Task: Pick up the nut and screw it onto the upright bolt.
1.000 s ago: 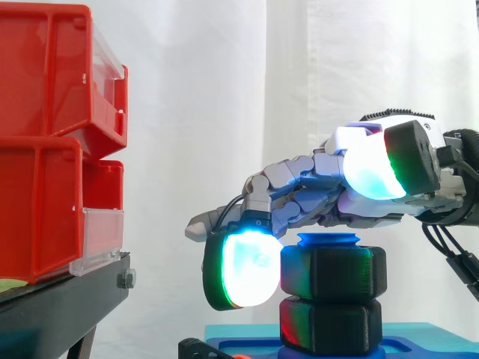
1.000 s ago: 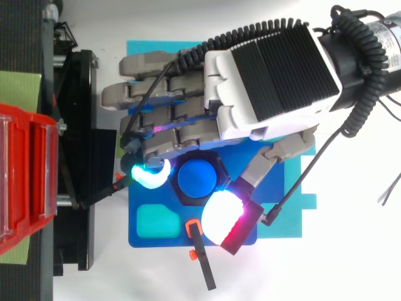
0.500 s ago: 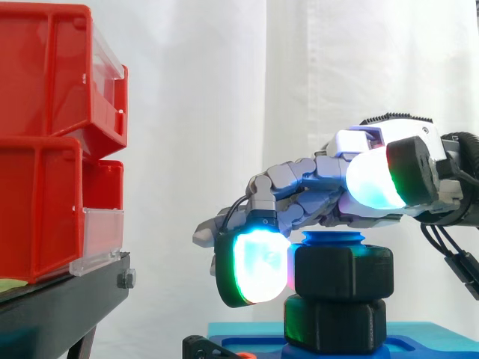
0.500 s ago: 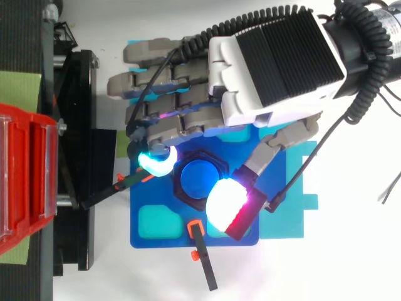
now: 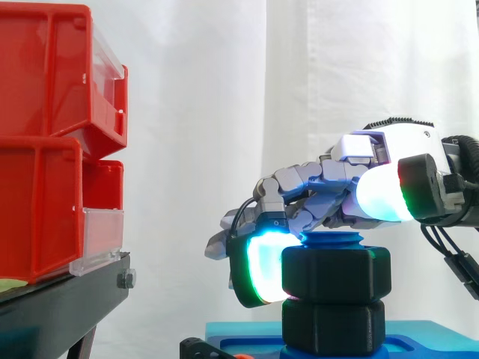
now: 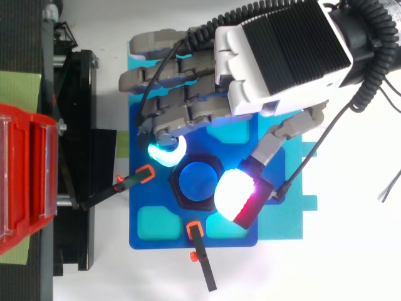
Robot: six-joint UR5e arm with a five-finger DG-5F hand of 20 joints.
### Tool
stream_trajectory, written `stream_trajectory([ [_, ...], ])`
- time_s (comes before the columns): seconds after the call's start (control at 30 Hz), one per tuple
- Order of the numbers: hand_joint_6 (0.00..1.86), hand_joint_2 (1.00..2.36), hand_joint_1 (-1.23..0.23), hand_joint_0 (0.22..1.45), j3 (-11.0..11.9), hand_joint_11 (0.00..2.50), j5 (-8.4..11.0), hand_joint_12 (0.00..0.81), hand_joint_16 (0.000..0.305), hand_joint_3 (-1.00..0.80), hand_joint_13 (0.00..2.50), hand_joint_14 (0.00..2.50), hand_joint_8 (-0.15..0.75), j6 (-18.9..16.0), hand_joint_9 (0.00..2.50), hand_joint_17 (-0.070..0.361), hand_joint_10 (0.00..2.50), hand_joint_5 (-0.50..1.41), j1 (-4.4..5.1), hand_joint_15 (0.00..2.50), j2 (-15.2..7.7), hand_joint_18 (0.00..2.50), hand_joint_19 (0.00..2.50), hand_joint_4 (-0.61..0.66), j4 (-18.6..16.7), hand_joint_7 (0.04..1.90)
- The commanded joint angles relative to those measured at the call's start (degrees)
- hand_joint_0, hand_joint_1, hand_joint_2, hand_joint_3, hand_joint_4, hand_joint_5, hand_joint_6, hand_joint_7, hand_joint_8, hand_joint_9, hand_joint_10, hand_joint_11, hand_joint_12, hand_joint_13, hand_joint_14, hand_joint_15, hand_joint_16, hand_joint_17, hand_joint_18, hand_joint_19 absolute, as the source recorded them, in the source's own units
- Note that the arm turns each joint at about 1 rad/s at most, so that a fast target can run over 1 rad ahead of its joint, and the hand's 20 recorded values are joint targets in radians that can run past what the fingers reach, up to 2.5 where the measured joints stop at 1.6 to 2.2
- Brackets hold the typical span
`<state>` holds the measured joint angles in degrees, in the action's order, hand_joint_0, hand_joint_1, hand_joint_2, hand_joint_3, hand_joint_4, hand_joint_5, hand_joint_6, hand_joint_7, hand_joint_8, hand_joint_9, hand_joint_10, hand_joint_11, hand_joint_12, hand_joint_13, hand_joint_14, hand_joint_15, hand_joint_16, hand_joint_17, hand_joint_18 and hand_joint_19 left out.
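1. The hand (image 5: 318,191) enters from the right edge of the side view. In the top view, the hand (image 6: 282,50) enters from the upper right.
2. The fingers are curled downward and grip the nut (image 5: 337,273). One glowing fingertip pad (image 5: 258,265) is against the nut's left face. In the top view, the thumb pad (image 6: 233,194) sits at the nut's right edge, opposite that fingertip pad.
3. The nut is black and hexagonal. It is at the lower centre of the side view, threaded on the upright bolt (image 6: 196,182).
4. The bolt's blue top shows just above the nut and directly beneath the fingers.
5. A second black hexagonal block (image 5: 333,325) sits directly below the nut and touches it.
6. The block stands on a blue plate (image 6: 141,200) at the bottom centre of the top view.
7. Two black clamps with orange tips (image 6: 141,177) lie at the plate's left and lower edges.
8. Red bins (image 5: 45,149) are stacked on a black stand (image 5: 60,307) at the left edge, well apart from the nut.
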<state>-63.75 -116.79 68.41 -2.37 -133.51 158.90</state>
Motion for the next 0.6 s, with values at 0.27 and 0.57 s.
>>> stream_trajectory([
  [0.27, 0.56, 1.0, -0.3, 0.52, 0.56, 0.0, -2.13, 0.257, 0.024, -0.5, 0.48, 0.0, 0.293, -0.12, 0.92, 0.055, 0.0, -0.01, -1.41, 0.0, 0.0, 0.11, 0.0, 0.18, 0.0, 1.35],
  [0.57, 0.6, 1.0, -0.32, 0.52, 0.56, 0.0, -3.36, 0.23, 0.019, -0.5, 0.6, 0.0, 0.284, -0.12, 1.08, 0.042, 0.0, 0.02, -2.73, 0.0, 0.0, 0.25, 0.0, 0.13, 0.27, 1.17],
])
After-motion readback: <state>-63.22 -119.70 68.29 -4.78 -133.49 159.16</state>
